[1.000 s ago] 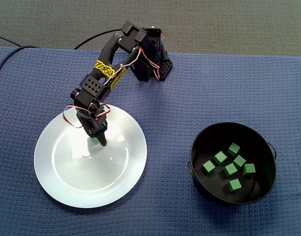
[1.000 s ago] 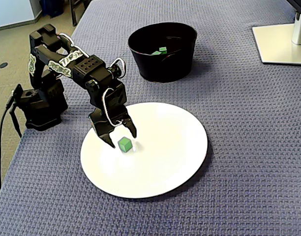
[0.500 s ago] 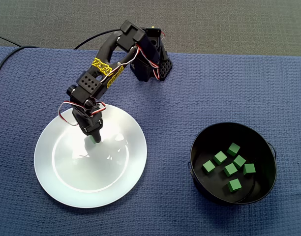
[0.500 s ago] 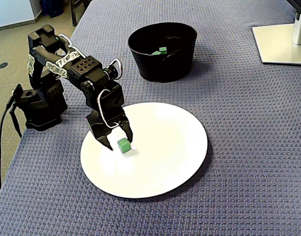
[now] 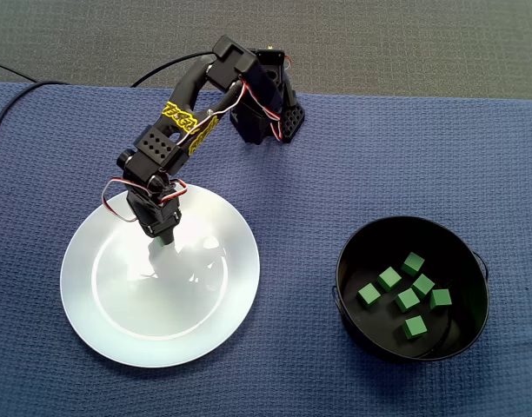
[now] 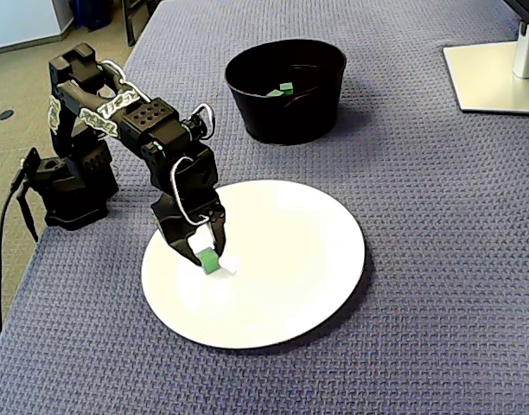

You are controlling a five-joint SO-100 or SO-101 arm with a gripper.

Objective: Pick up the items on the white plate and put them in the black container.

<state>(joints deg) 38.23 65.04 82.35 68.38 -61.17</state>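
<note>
**Fig. Grasp on the plate, two fixed views.** The plate (image 5: 162, 343) (image 6: 321, 251) is my landmark; it lies on the blue mat (image 5: 379, 148) (image 6: 420, 225).

(a) In a fixed view the gripper (image 6: 207, 256) stands low over the plate's near-left part, just inside the rim on the arm's side. Its jaws are drawn narrow, one on each side of a green cube (image 6: 211, 262), and I read them as closed on it. The cube's underside looks level with the plate surface; I cannot tell whether it rests there or is just clear of it.

(b) In a fixed view from above, the gripper (image 5: 164, 238) covers the same spot, inside the plate's upper rim. The wrist hides nearly all of the cube, so I cannot judge the jaw width from here.

(c) The container (image 5: 346, 261) (image 6: 286, 130) stands well apart from the plate: to the plate's right as seen from above, beyond its far rim in the slanted view. Loose cubes (image 5: 389, 278) lie on its floor; from the side only a couple (image 6: 286, 87) show over the wall.

(d) The arm base (image 5: 279, 109) (image 6: 70, 186) sits off the plate, near its rim on the gripper's side. A pale stand foot (image 6: 493, 73) lies far beyond the plate, at the frame's upper right.
</note>
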